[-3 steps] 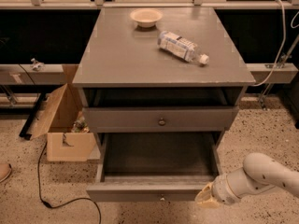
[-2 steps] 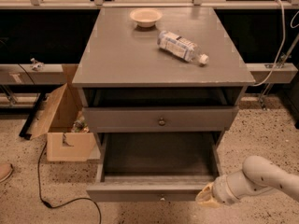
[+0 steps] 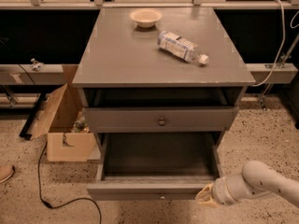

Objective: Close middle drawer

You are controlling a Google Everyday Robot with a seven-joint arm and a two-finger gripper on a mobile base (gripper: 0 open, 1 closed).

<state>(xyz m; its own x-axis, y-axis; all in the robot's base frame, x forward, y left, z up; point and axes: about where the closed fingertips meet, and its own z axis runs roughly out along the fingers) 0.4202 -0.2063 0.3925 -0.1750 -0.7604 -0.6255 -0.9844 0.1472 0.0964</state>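
- Gripper (image 3: pixel 205 198) sits low at the right front corner of the middle drawer (image 3: pixel 156 158), its pale tip against or just beside the right end of the front panel. I cannot tell from here whether it is open or closed, and it does not look to have hold of anything.
- Middle drawer is pulled well out of the grey cabinet (image 3: pixel 159 55). Its front hangs far forward of the top drawer (image 3: pixel 161 119) above, which itself stands out a little.
- To my eye the step in hand is pushing against the front; the closing has just begun.
- Next move, I'd say, calls for a straight push toward the cabinet. The contact is far off-centre, away from the small knob (image 3: pixel 162 197), so the box may skew and bind.
- Bowl (image 3: pixel 145 17) and the lying bottle (image 3: pixel 181 46) on top could shift if it slams.
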